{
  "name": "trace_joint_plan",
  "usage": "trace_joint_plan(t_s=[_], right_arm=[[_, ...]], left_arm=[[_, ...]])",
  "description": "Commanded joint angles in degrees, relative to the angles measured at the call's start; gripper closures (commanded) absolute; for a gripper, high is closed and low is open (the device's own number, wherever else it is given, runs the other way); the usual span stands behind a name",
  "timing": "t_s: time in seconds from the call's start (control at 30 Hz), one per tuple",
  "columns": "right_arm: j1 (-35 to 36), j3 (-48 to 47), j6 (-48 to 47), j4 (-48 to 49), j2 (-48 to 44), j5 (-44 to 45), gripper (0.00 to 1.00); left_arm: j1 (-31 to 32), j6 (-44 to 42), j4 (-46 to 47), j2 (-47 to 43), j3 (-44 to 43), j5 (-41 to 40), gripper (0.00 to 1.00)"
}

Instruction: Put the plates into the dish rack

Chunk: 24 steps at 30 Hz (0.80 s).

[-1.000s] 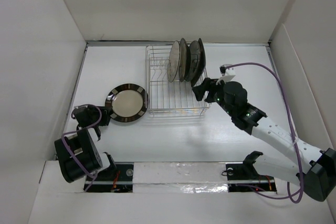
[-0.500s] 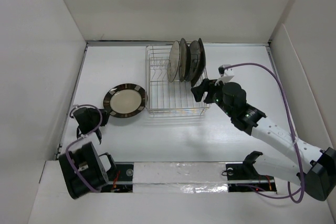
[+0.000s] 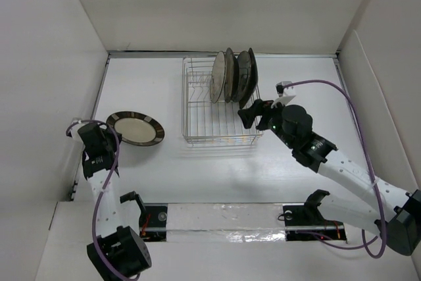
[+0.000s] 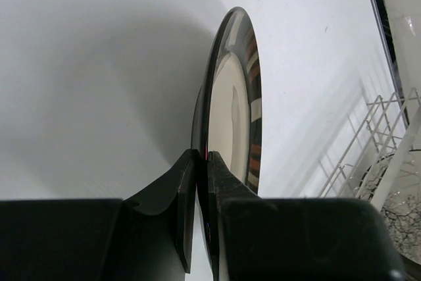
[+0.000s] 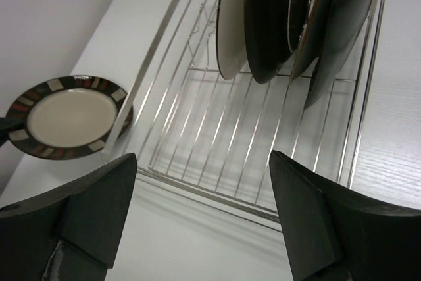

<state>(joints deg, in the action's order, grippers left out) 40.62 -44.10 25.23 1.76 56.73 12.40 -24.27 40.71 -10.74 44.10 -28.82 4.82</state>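
From above, the dish rack sits at the centre of the frame with four racked plates standing on edge at its upper right end. The last one, the brown-rimmed plate, is at centre left, well apart from the rack and tilted. The left gripper is clenched on its left rim, and the right gripper hovers just beside the rack's right side. In the left wrist view the plate runs edge-on up the middle, its rim pinched tight between the two black fingers of the left gripper, and rack wires show at lower right. In the right wrist view the right gripper is spread wide and holds nothing. The rack fills the centre with empty slots under the standing plates, and the held plate is at left. I judge the step goes best by carrying the plate on edge, lining it up with a free slot left of the standing ones, and releasing only once the prongs support it.
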Motion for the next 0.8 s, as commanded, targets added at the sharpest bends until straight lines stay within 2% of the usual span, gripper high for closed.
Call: trace_joint_plan(t_s=[0.0,0.1,0.3,0.53,0.77], right_arm=[[0.6,-2.6,-0.5,4.6,-2.6,-2.0,0.11],[0.6,-4.7,-0.1,4.6,-1.2,-5.4,0.09],[1.1,-8.7,2.6,7.2,2.2,-14.0,0.09],[1.1,-9.8,6.9,12.1,5.0,-18.9,0.1],[1.1,-14.1,10.4,16.7,13.8,-25.5,0.1]], left_arm=[[1.6,-3.3,1.0,-3.5,-5.5,-3.5,1.0],[2.1,-3.7,1.7,-3.0,-7.6,-3.2,1.0],[2.1,-3.0,4.8,-3.1,-10.8,2.5,1.0],[2.1,-1.2,7.8,-3.3,-12.2,9.3,1.0],[2.1,2.6,10.3,-2.0,-16.5,18.6,1.0]])
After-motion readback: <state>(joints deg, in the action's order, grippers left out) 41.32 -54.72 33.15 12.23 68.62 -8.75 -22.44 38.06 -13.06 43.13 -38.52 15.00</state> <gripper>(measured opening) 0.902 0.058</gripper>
